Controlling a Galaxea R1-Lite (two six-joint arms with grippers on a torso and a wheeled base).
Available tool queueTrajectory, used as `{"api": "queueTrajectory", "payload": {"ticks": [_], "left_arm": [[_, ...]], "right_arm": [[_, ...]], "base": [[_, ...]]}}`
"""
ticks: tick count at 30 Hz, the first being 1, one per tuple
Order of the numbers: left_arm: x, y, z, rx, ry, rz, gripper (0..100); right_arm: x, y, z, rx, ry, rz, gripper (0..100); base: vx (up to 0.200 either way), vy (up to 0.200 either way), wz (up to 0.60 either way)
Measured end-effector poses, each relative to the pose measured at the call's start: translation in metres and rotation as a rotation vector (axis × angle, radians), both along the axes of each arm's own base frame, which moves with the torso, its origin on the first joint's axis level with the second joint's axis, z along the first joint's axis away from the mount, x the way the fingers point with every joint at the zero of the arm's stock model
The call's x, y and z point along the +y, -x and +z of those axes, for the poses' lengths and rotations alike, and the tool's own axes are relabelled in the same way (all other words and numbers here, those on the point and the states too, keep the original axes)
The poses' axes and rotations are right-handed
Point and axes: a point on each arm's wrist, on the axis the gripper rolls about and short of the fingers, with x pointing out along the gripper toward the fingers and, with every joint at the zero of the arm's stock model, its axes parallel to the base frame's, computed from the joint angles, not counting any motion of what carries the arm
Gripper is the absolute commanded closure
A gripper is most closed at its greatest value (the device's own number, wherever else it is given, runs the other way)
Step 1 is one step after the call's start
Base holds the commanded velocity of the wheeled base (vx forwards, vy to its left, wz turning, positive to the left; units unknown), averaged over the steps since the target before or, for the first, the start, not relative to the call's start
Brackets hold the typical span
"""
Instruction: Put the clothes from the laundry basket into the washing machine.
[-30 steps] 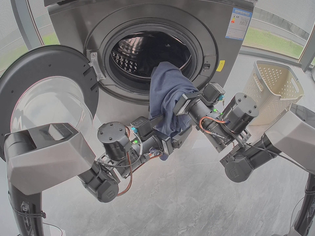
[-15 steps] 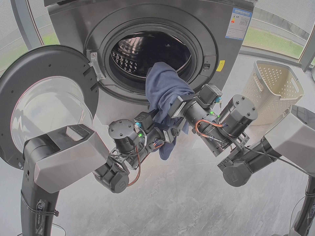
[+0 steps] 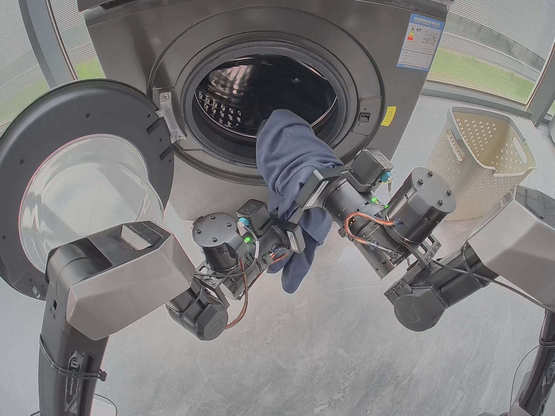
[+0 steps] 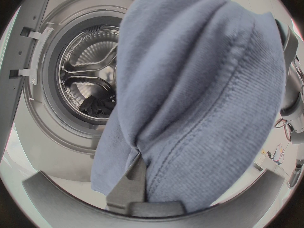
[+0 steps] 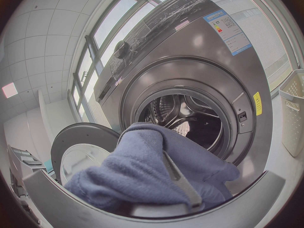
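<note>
Grey marbled floor tiles (image 3: 324,353) cover the near ground. At the far right, a window (image 3: 503,7) shows green grass (image 3: 485,73) outside.

Garment (image 3: 289,151): soft blue knit cloth, ribbed and matt. Washing machine (image 3: 144,36): smooth grey metal with a dull sheen; drum (image 3: 222,102) polished steel. Laundry basket (image 3: 491,145): perforated cream plastic; floor (image 3: 324,348) smooth marbled tile.

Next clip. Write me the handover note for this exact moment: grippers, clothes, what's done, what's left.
Left gripper: jaws shut on the lower part of the blue garment.
Right gripper: jaws shut on its upper part, at the open mouth of the washing machine.
The garment's top is at the lower rim of the drum; its tail hangs outside. Door open.
Done: a dark item lies in the drum; the laundry basket shows no clothes.
To do: push the garment in, release.
</note>
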Motion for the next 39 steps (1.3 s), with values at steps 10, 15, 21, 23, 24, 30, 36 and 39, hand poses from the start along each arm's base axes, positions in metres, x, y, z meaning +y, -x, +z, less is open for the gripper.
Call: {"api": "queueTrajectory", "payload": {"ticks": [10, 15, 21, 23, 24, 30, 36, 39], "left_arm": [[0.022, -0.004, 0.017, -0.009, 0.026, 0.057, 100], [0.032, 0.007, 0.041, -0.025, 0.054, 0.063, 100], [0.039, 0.025, 0.064, -0.043, 0.073, 0.053, 100], [0.041, 0.031, 0.07, -0.047, 0.079, 0.048, 100], [0.041, 0.033, 0.072, -0.05, 0.081, 0.046, 100], [0.044, 0.038, 0.081, -0.068, 0.095, 0.047, 100], [0.044, 0.041, 0.085, -0.073, 0.101, 0.042, 100], [0.044, 0.041, 0.085, -0.072, 0.101, 0.042, 100]], "right_arm": [[-0.025, -0.002, 0.003, 0.019, 0.002, -0.046, 100], [-0.045, -0.01, -0.005, 0.05, 0.019, -0.096, 100], [-0.053, -0.021, -0.024, 0.096, 0.052, -0.124, 100], [-0.053, -0.025, -0.031, 0.109, 0.062, -0.129, 100], [-0.053, -0.026, -0.034, 0.114, 0.065, -0.13, 100], [-0.05, -0.028, -0.041, 0.13, 0.074, -0.126, 0], [-0.05, -0.021, -0.044, 0.146, 0.097, -0.112, 0], [-0.051, -0.012, -0.05, 0.159, 0.141, -0.087, 0]], "base": [[0.0, 0.0, 0.0], [0.0, 0.0, 0.0], [0.0, 0.0, 0.0], [0.0, 0.0, 0.0], [0.0, 0.0, 0.0], [0.0, 0.0, 0.0], [0.0, 0.0, 0.0], [0.0, 0.0, 0.0]]}}
